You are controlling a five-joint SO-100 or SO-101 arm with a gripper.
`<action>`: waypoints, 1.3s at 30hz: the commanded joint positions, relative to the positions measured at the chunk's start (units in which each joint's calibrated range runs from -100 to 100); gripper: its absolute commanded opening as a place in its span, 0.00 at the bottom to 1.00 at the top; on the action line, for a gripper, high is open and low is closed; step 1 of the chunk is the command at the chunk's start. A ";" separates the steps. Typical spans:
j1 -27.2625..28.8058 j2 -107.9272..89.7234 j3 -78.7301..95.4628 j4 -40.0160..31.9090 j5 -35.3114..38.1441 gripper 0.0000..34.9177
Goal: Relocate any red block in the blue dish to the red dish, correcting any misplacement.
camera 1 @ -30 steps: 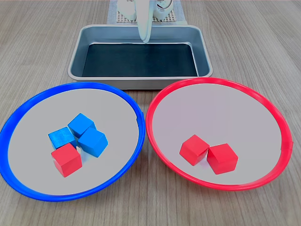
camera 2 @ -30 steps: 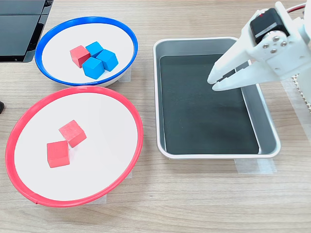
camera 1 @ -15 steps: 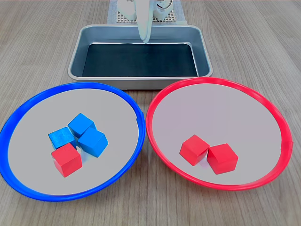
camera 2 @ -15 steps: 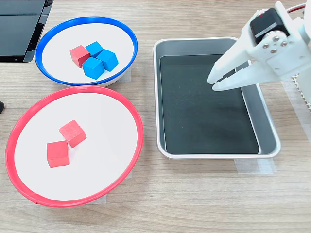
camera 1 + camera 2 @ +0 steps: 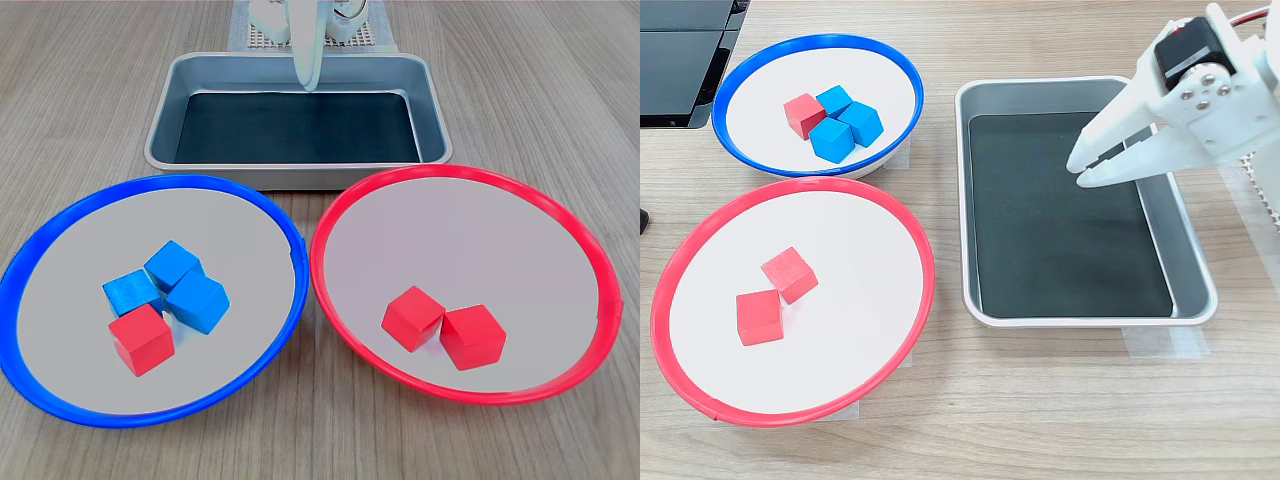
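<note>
While the gripper [image 5: 1081,172] hangs over the metal tray [image 5: 1189,260], tips nearly closed and empty, we list one red block [image 5: 142,339]. It sits at six o'clock of three blue cubes [image 5: 172,284] in the blue dish [image 5: 60,225]; the red dish [image 5: 560,215] holds two.

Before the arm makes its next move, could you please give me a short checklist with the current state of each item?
1. Misplaced cube identified: ok. One red block lies in the blue dish.
2. Top access to it: ok. Nothing lies on it in either exterior view.
3. Side clearance: not ok. It sits tight against the three blue cubes.
4. Claw free: ok. It hangs over the metal tray, nearly shut and holding nothing.
5. Space in the red dish: ok. Two red cubes sit there with plenty of bare floor.
6. Path to the blue dish: ok. Nothing stands between it and the tray.
</note>
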 commanded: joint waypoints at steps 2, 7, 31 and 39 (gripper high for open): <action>0.13 0.00 -0.28 -0.26 0.05 0.01; 0.13 0.00 -0.28 -0.26 0.05 0.01; 0.50 0.00 -0.28 -0.26 -0.10 0.01; 2.01 10.23 -9.66 -4.39 2.69 0.01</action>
